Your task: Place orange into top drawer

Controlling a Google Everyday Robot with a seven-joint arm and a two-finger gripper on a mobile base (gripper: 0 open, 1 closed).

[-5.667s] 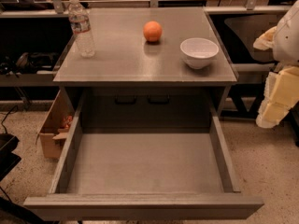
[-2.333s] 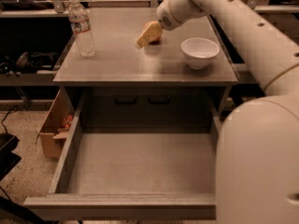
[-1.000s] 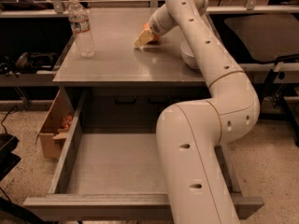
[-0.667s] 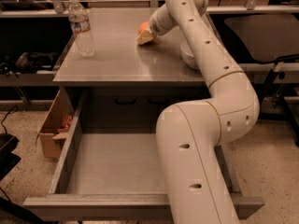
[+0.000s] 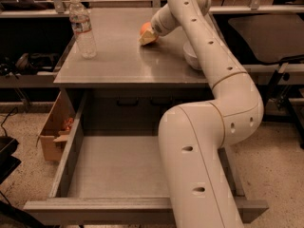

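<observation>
The orange [image 5: 144,28] sits on the grey table top [image 5: 114,61], toward the back and midway between left and right. My gripper [image 5: 147,37] is right at the orange, covering its front and right side, at table height. Only the orange's upper left part shows. The top drawer [image 5: 114,167] is pulled wide open below the table's front edge and shows a bare flat bottom. My arm [image 5: 209,127] crosses the drawer's right half and hides it.
A clear plastic water bottle [image 5: 82,27] stands at the table's left. A white bowl [image 5: 189,56] is mostly hidden behind my arm at the right. A cardboard box [image 5: 51,132] sits on the floor left of the drawer. Dark handles [image 5: 124,101] show under the table top.
My arm has come in from the right and reached the orange. In the last second the gripper has stayed at the orange, which now sits slightly left of its first spot.
</observation>
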